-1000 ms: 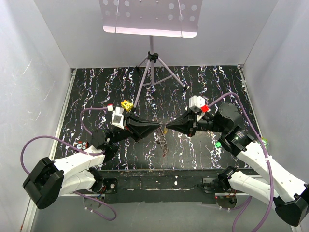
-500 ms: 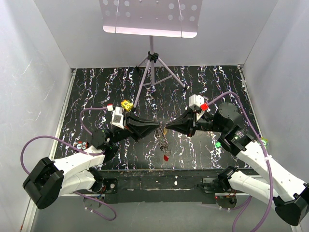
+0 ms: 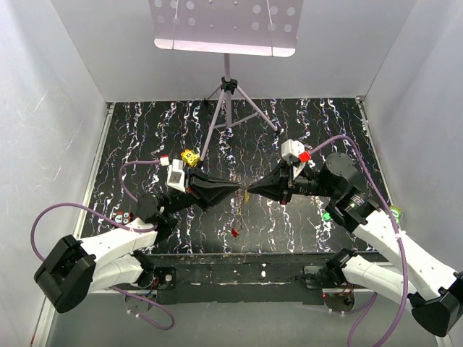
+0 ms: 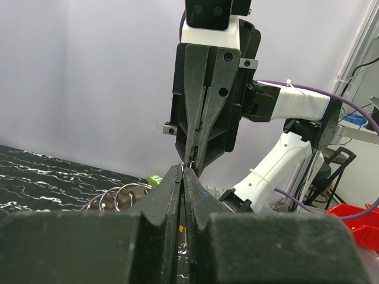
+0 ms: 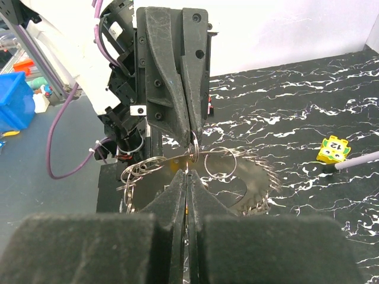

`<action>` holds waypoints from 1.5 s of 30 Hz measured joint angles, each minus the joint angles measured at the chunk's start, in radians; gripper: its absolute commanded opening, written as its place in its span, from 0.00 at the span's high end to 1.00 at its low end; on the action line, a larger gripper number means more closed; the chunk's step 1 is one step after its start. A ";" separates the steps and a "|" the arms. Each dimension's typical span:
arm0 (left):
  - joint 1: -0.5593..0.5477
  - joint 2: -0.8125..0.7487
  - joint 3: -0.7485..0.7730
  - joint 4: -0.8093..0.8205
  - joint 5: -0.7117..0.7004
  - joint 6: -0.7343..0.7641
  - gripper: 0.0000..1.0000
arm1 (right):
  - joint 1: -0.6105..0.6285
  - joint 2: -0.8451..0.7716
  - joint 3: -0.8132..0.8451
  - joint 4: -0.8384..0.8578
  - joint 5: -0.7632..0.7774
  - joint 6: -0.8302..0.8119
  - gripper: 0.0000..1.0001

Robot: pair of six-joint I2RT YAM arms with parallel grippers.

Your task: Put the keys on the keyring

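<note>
Fingers of the left gripper (image 3: 236,189) and right gripper (image 3: 249,193) pinch shut, tip to tip, the right on a small yellow key, the left on the keyring (image 5: 249,180) — a red key (image 3: 235,232) apparently dangles from it already, while a green key (image 3: 327,215) lies unthreaded.

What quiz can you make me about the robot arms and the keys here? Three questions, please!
1. True or false: the left gripper and the right gripper are both wide open.
2. In the top view, what colour is the key head just below where the two grippers meet? A red, B blue, C green.
3. Fill in: in the right wrist view, the yellow cube shows the number ___.

Key: 1 false, both are shut and meet tip to tip. 2 A. 3 12.
</note>
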 measured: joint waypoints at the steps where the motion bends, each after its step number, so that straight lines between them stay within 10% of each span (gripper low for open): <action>1: 0.000 0.000 0.000 0.000 0.000 -0.001 1.00 | 0.000 0.000 0.000 0.001 0.000 0.005 0.99; 45: 0.016 0.002 -0.009 0.000 -0.005 -0.024 1.00 | -0.022 0.007 -0.032 0.068 -0.007 0.113 0.99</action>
